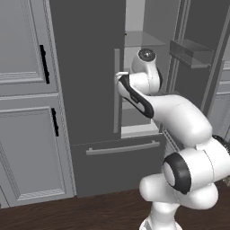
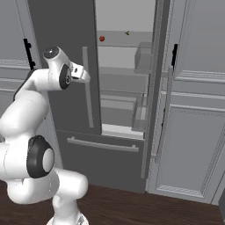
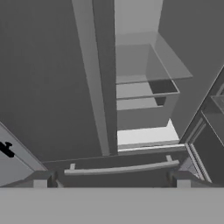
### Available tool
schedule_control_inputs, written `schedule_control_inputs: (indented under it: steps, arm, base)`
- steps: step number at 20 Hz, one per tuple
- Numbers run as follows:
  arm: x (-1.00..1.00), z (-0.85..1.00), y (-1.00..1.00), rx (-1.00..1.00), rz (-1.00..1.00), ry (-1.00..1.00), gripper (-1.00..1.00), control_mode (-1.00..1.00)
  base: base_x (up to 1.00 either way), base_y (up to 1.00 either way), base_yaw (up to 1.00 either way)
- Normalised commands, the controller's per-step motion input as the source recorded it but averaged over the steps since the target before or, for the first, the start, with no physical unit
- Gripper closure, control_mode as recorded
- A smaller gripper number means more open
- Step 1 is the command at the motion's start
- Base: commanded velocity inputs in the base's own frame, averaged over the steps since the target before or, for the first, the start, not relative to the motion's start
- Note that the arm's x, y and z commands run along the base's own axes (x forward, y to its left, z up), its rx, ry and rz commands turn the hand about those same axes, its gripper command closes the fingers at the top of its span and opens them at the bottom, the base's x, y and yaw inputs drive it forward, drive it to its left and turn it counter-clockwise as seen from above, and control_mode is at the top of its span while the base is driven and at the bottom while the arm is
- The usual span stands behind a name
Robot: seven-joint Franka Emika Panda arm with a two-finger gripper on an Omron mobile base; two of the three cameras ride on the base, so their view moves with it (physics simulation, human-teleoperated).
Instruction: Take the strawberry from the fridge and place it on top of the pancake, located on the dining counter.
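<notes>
The fridge point(image 2: 66, 52) stands with its right door point(image 2: 151, 88) swung wide and its left door point(image 1: 85, 67) closed, so that's two doors up top and one drawer point(image 1: 119, 166) below, each with a long grey bar handle. One strawberry point(image 2: 102, 38) sits on the upper shelf point(image 2: 125, 38), close to that shelf's left edge and well above the arm. Two more shelves show under it in the pale interior. The gripper point(image 3: 111, 177) hangs in front of the opening, beside the closed door's inner edge, its two fingers point(image 3: 43, 179) spread about as wide as they go with nothing between them. In the hand view it looks down over the lower shelves and the drawer handle point(image 3: 121, 168). Light grey cabinets point(image 1: 27, 99) flank the fridge on the left, two black handles point(image 1: 44, 64) there, one above the other, and more panelled cabinet point(image 2: 193, 110) to the right. Dark wood floor point(image 2: 132, 206) runs underneath.
</notes>
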Motion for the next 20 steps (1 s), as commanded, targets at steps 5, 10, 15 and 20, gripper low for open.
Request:
schedule_control_inputs:
  steps: [5, 10, 15, 20]
  arm:
    - [0.46, 0.0, 0.16, -0.01, 0.0, 0.0, -1.0, -1.0]
    - [0.5, -0.01, 0.05, -0.01, 0.0, 0.0, -1.0, -1.0]
    - [0.48, -0.1, 0.0, 0.0, 0.0, 0.0, -1.0, -1.0]
    - [0.56, -0.18, 0.0, 0.0, 0.0, 0.0, -1.0, -1.0]
  base:
    - [0.0, 0.0, 0.0]
    - [0.0, 0.0, 0.0]
    - [0.0, 0.0, 0.0]
    - [0.0, 0.0, 0.0]
